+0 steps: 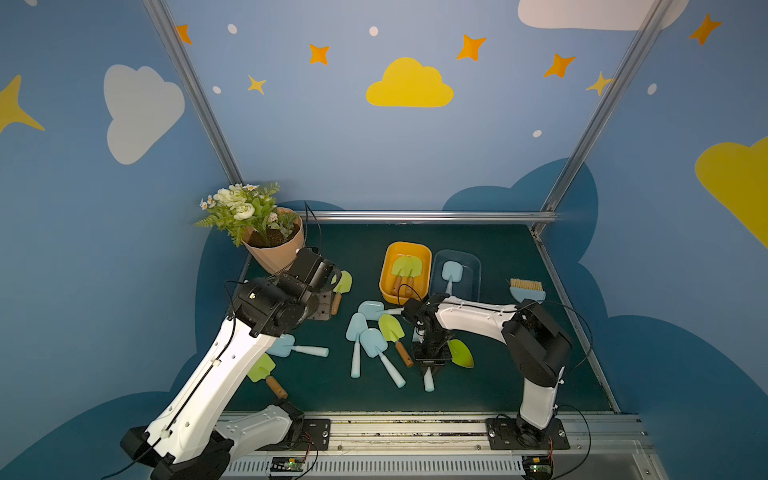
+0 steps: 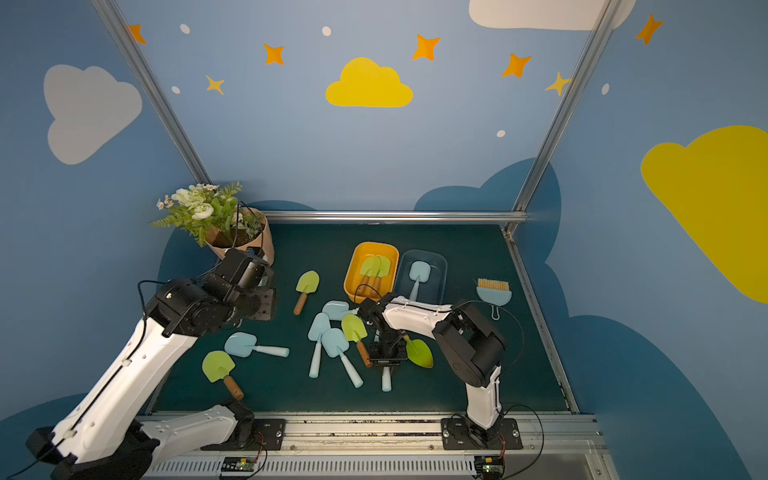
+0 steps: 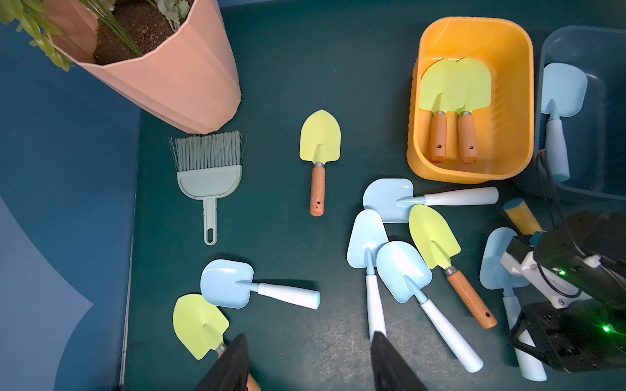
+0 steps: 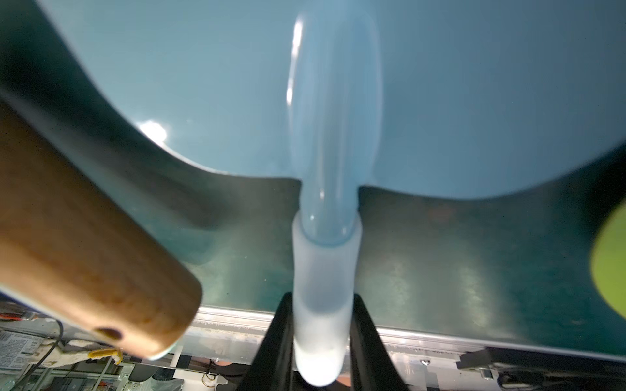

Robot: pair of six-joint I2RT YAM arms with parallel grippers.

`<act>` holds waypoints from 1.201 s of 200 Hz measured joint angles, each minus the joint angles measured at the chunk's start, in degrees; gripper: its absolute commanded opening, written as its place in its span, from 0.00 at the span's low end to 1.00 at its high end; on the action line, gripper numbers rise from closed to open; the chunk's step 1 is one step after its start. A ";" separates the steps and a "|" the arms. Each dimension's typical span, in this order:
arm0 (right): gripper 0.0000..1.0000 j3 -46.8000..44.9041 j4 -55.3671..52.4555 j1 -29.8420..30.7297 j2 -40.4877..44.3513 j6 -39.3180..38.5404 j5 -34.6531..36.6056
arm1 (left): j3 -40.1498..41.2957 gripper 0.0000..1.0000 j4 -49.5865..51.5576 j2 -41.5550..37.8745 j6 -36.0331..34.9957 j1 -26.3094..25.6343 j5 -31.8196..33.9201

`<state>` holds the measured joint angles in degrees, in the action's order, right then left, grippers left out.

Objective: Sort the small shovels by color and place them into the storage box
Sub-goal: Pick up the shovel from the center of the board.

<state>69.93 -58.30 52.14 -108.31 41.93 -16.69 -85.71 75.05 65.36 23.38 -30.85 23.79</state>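
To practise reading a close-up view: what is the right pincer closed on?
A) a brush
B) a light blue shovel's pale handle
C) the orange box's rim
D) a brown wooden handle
B: the right pincer clamps the pale handle of a light blue shovel, with its fingers on both sides.

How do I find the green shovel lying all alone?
Look at the pink flowerpot in the back corner of the table. Between it and the orange box lies a green shovel with a brown wooden handle. The other loose green shovels each have a blue one beside them; this one touches nothing.
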 measured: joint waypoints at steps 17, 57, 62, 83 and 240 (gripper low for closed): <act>0.11 1.11 -1.01 0.39 0.00 -0.66 0.50 | 0.00 0.50 0.00 0.00 0.00 0.00 0.00; 0.09 3.26 -3.89 1.31 0.02 -1.88 1.81 | 0.00 0.50 -0.02 -0.02 0.00 0.00 -0.02; 0.09 3.45 -4.28 1.38 0.09 -1.95 2.08 | 0.00 0.50 -0.02 -0.02 0.00 0.00 0.00; 0.07 4.13 -6.10 1.49 0.63 -2.19 2.82 | 0.00 0.50 -0.04 -0.15 0.00 0.00 0.00; 0.03 34.71 -27.71 -13.22 5.88 -7.98 6.84 | 1.51 0.50 -1.92 -1.57 -1.09 0.11 -2.56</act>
<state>104.64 -86.02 38.92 -102.43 33.95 -9.85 -84.20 73.12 63.79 22.28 -30.74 21.23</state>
